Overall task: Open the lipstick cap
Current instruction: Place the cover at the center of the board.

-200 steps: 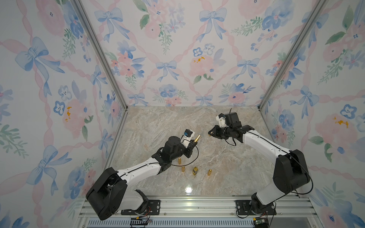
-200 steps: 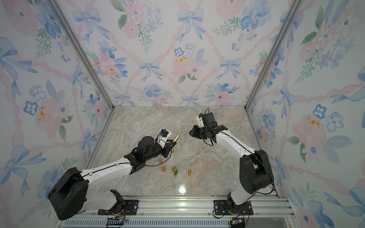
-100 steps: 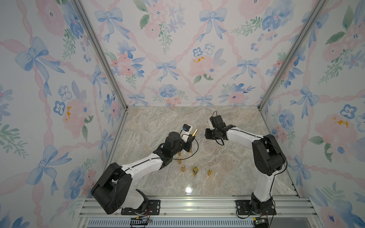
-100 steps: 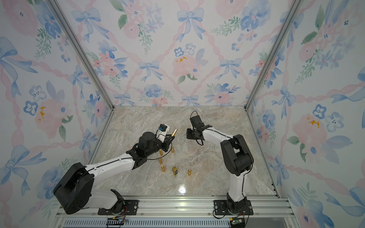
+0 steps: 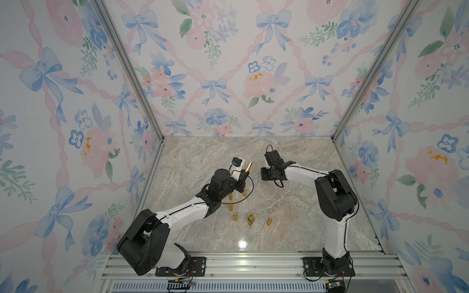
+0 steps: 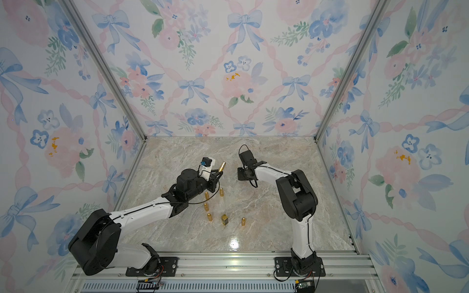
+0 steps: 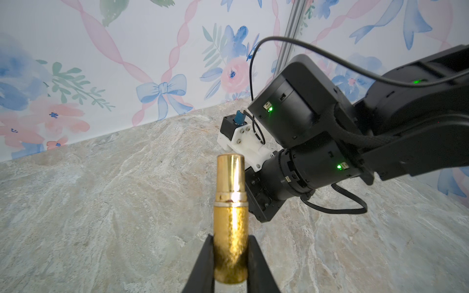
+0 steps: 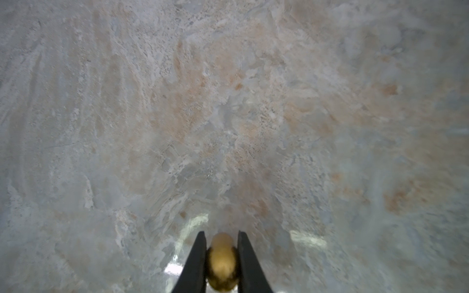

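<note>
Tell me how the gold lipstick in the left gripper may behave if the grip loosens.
The lipstick looks rigid and polished, so it would probably slide out of the left gripper, not bend. It is a round tube, so on the marble table it would likely roll if it lands on its side.

Three walls close me in, all papered alike. The back wall [image 5: 228, 76], the left wall [image 5: 50, 114] and the right wall [image 5: 418, 101] carry blue bows, a pink ribbon lattice, pink and blue flowers and green sprigs on white. Bare aluminium posts [image 5: 132, 73] run down both back corners. Beneath me lies a glossy marble-patterned floor [image 5: 291, 203], grey-beige with rusty veins. A bright white glare [image 5: 242, 244] sits on it near the front edge, where a ribbed aluminium rail [image 5: 253, 263] crosses.
</note>
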Controlling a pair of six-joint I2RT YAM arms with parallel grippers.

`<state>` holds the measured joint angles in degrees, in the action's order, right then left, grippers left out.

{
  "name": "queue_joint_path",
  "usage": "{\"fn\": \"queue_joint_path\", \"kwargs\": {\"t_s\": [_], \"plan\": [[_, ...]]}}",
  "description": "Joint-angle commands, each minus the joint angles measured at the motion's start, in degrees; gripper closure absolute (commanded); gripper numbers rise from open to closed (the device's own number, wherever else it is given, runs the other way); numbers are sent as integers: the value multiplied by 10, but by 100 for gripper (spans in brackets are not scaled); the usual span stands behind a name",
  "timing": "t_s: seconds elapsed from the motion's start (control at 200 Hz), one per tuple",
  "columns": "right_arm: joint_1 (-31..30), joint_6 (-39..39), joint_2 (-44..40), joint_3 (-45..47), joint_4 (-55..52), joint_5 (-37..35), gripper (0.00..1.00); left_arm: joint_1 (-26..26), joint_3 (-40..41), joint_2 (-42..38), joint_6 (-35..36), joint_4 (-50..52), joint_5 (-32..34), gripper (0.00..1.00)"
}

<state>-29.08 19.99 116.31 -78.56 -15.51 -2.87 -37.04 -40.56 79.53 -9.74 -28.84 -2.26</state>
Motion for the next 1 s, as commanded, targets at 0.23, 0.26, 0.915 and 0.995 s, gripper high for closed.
{"fn": "queue_joint_path", "kwargs": {"t_s": [0.23, 0.26, 0.915, 0.995], "plan": [[-19, -24, 31, -16, -3, -34, 83, 5, 9, -4, -10, -26, 6, 100], [-21, -26, 31, -16, -2, -36, 83, 5, 18, -4, -10, -27, 5, 100], [-30, -24, -2, -24, -16, -36, 59, 5, 29, -16, -9, -34, 2, 100], [-27, -17, -29, -21, -35, -36, 52, 5, 29, -20, -6, -34, 0, 100]]}}
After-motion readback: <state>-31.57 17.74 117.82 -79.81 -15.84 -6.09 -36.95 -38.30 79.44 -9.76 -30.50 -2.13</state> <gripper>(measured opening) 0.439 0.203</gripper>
